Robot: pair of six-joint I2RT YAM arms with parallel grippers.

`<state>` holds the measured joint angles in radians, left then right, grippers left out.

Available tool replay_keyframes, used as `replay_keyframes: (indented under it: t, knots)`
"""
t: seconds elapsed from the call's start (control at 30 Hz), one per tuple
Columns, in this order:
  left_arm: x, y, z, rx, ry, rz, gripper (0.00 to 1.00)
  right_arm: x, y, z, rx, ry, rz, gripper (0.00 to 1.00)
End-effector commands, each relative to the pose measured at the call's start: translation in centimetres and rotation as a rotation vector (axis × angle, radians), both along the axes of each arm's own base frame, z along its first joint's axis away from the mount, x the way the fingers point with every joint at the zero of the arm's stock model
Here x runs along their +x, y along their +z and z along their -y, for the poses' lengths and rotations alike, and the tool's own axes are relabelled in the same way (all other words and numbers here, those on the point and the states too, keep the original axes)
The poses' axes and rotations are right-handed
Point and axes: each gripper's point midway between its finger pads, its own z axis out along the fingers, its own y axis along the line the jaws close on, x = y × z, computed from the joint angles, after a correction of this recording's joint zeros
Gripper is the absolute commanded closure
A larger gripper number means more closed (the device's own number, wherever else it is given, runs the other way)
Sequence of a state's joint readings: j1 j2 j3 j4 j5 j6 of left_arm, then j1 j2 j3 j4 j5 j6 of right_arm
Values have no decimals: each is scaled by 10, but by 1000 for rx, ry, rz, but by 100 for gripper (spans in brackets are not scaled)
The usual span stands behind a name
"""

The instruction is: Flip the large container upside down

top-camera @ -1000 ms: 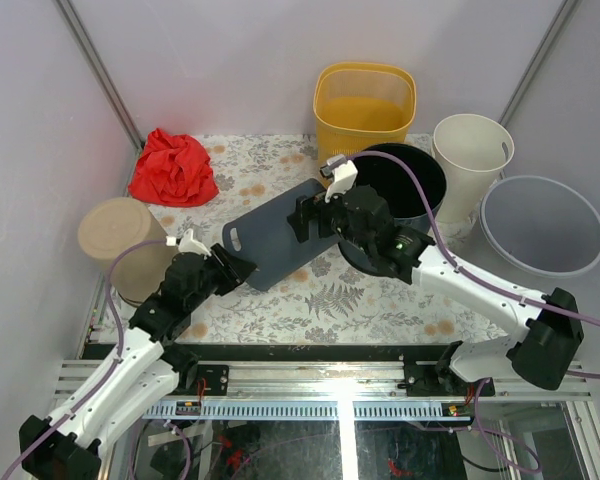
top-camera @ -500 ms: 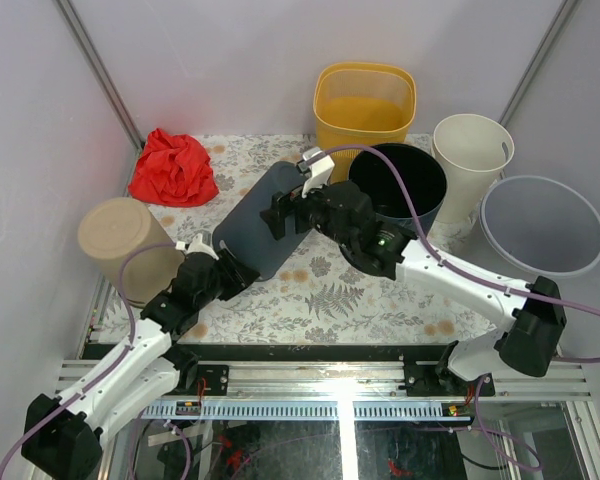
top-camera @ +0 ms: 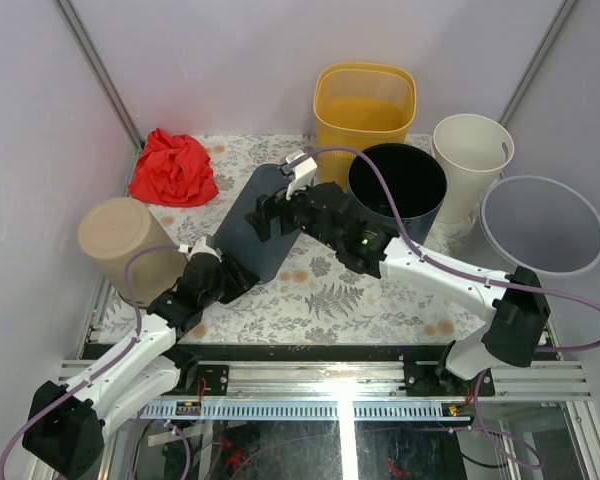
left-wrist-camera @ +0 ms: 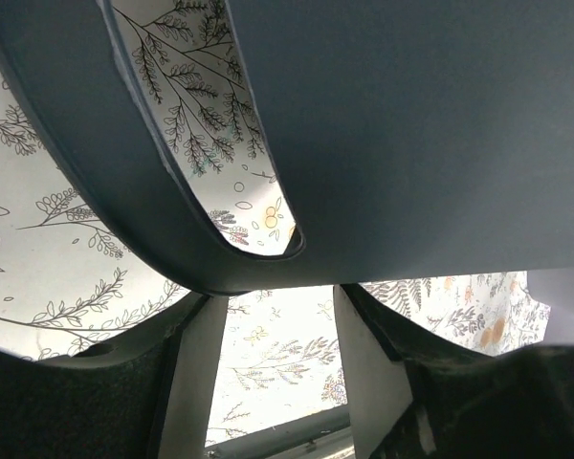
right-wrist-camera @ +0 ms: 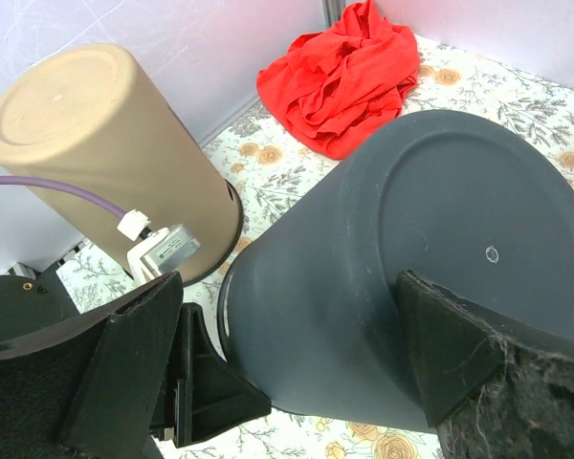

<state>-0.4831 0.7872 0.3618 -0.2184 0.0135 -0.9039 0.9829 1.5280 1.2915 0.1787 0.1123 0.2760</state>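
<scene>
Grey bin (top-camera: 245,240) tilted, base mostly up (rim not yet down flat). Right gripper (right-wrist-camera: 289,287) wide, straddling base; left gripper (left-wrist-camera: 275,301) at rim, hold unclear.

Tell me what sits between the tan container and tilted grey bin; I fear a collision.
The left gripper, fingers apart at the grey bin's rim; top and right wrist views show it.
</scene>
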Motion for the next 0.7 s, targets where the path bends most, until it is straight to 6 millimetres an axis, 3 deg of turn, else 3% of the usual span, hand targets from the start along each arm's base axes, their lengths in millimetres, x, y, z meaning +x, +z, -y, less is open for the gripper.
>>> replay_keyframes:
  t: [0.0,0.67]
  knots:
    - [36,69,16,-108,13,260,53,-40,-40,-25,-68,152,-120,1]
    - [46,53,6,-7,59,192,47,-40,-51,-33,-76,157,-135,1]
